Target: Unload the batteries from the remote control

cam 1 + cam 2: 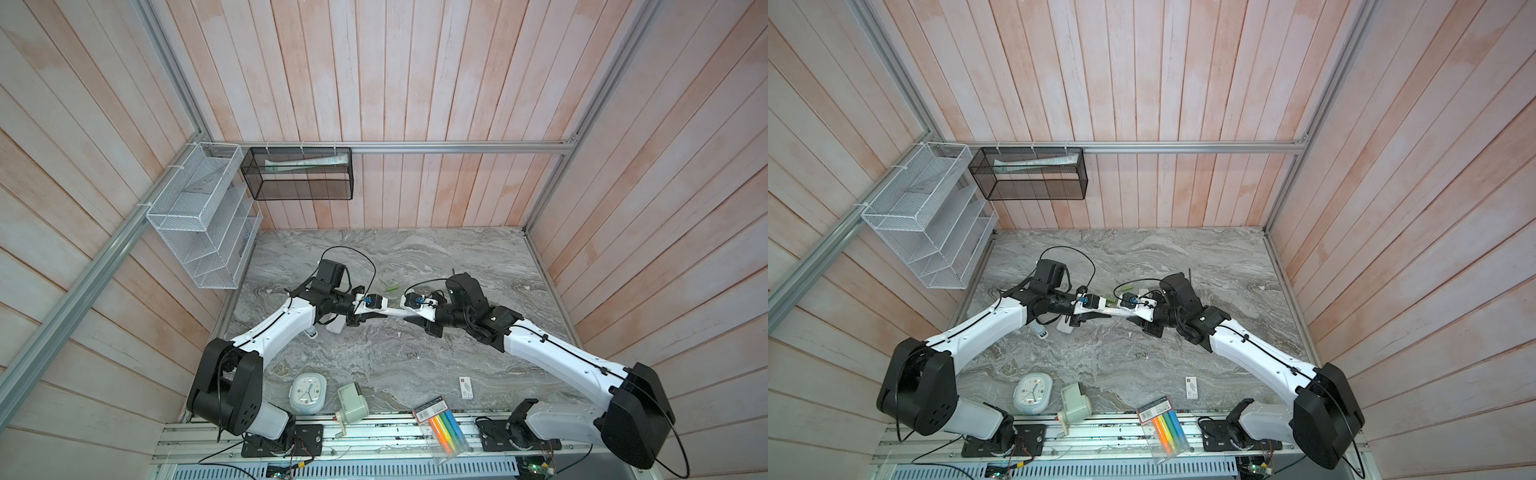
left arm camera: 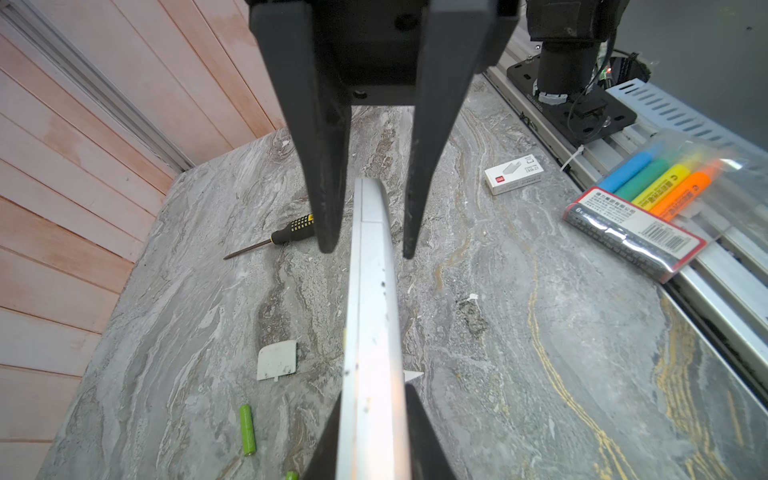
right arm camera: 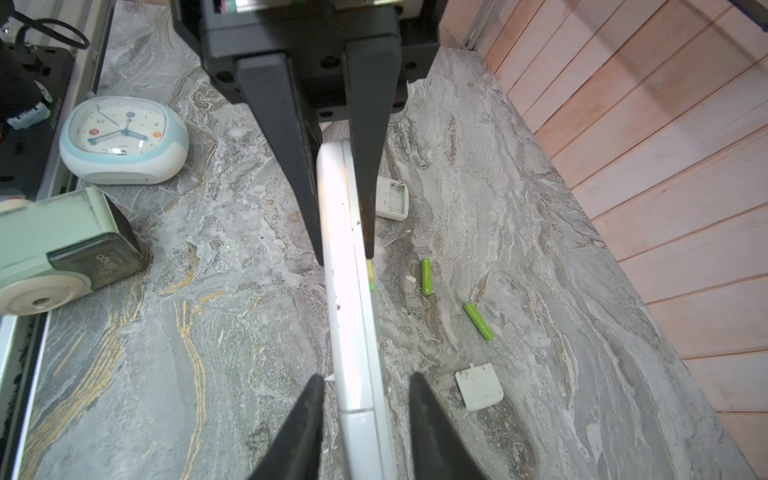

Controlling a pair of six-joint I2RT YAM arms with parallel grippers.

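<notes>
Batteries (image 3: 426, 276) lie loose on the worktop (image 3: 232, 324) below the two hands: two green ones, near each other but not touching. Both are off to one side of the line between the hands, the side away from the arms' bases in both top views. A yellow battery (image 3: 369, 269) shows only as a sliver at the edge of the remote (image 3: 353, 332), just past a fingertip of the left hand (image 3: 345, 258). The remote is a long white bar held on edge in the air, spanning from one hand to the other. The left hand is clamped on one end of it, both fingers pressed against its faces. The right hand (image 2: 369, 252) straddles the other end with its fingers spread; a gap shows between each finger and the remote, so it grips nothing. A white cover (image 3: 478, 386) lies flat on the worktop beside the right hand, on the same side as the green batteries and near one of them. A second remote (image 3: 392, 198) lies under the left hand, its bay open and facing up. A screwdriver (image 2: 286, 232) rests on the worktop beyond the right hand, partly hidden behind one of its fingers. A clock (image 3: 122, 139) and a box (image 2: 514, 173) sit well apart from both hands, toward the arms' bases.
</notes>
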